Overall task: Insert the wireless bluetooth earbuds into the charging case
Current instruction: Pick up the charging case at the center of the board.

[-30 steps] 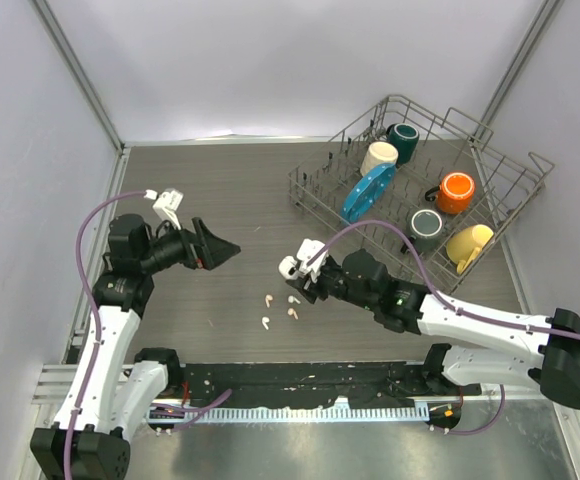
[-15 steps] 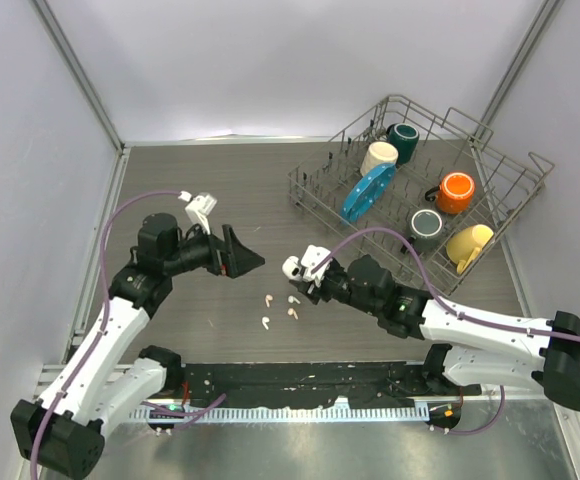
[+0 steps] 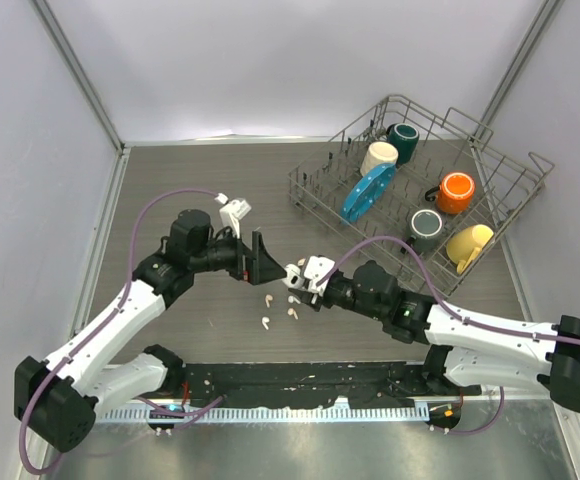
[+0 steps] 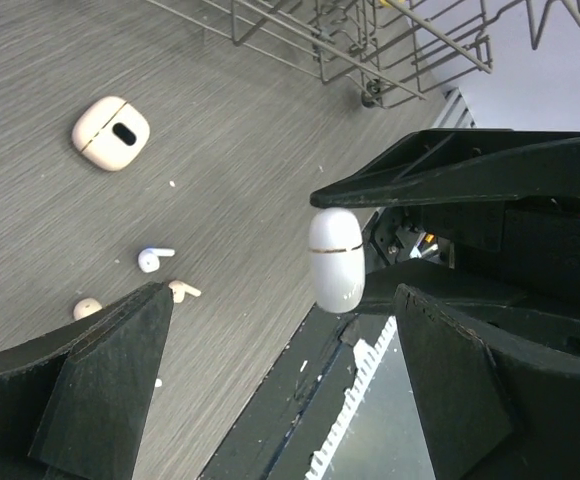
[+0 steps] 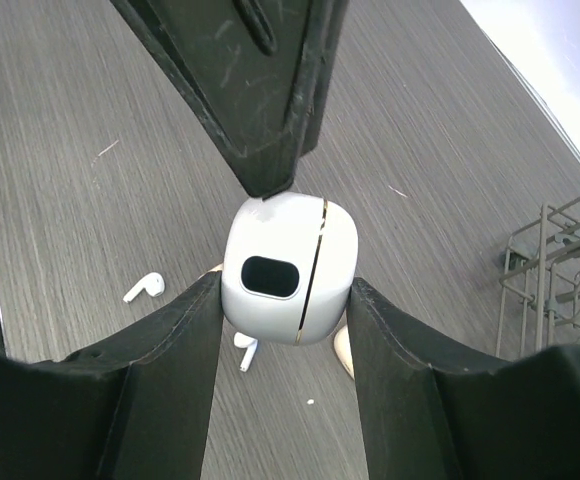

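Observation:
My right gripper [image 3: 295,279] is shut on a white charging case [image 5: 288,265], closed, and holds it above the table. My left gripper [image 3: 262,262] is open and empty just left of that case; the white case [image 4: 335,258] hangs ahead of its spread fingers [image 4: 100,380]. Its fingers [image 5: 260,90] nearly touch the case top in the right wrist view. Several earbuds lie on the table below: a white earbud [image 4: 153,259], a peach earbud [image 4: 182,290], and others in the top view [image 3: 268,298] [image 3: 264,322] [image 3: 292,312]. A white earbud [image 5: 145,287] shows left of the case.
A closed peach charging case [image 4: 110,132] lies on the table beyond the earbuds. A wire dish rack [image 3: 500,190] with several mugs and a blue plate stands at the back right. The black rail [image 3: 300,380] runs along the near edge.
My left arm has swung right, bringing its open gripper up to the white case. My right gripper has shifted slightly, still holding the case.

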`<state>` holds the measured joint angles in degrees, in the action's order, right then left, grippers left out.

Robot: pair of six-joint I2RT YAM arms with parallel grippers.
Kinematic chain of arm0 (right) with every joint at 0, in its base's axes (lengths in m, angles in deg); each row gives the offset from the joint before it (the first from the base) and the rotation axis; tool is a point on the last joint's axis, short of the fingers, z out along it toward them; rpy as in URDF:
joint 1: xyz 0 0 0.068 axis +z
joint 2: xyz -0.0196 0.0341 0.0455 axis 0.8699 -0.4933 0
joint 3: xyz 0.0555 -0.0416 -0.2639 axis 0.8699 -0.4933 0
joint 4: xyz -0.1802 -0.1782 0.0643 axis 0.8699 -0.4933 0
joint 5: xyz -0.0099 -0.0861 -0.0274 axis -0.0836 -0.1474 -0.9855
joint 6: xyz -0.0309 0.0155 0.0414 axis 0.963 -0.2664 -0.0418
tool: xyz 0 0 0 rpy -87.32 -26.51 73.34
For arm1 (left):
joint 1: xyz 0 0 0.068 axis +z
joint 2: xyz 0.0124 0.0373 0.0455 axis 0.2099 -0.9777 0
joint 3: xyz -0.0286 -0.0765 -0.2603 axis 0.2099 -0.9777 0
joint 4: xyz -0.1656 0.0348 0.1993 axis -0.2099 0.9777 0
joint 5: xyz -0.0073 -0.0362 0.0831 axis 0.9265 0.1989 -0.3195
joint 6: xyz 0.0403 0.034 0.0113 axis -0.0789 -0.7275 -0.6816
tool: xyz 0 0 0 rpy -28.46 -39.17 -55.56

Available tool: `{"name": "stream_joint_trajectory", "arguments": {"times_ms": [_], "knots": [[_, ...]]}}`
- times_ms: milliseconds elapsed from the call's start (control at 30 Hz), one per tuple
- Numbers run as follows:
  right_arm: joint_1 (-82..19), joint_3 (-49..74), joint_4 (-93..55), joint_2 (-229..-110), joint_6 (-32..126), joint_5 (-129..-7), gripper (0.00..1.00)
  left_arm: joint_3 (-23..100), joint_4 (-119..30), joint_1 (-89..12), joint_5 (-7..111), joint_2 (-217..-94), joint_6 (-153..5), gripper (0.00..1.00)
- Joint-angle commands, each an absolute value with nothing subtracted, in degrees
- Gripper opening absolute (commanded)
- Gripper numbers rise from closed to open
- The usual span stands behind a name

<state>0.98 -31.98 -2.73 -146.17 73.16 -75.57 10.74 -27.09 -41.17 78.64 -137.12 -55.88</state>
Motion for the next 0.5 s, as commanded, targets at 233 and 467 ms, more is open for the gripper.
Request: {"name": "stream_joint_trajectory", "arguments": {"times_ms": [233, 467], "knots": [[1.4, -31.5, -1.5, -143.6, 75.3, -73.4, 0.01, 13.6, -33.8, -46.1, 83.5, -140.6, -55.3, 0.90], [1.3, -31.3, -1.7, -143.5, 75.6, -73.2, 0.01, 13.7, -35.5, -47.7, 83.3, -141.9, -54.6, 0.75]]}}
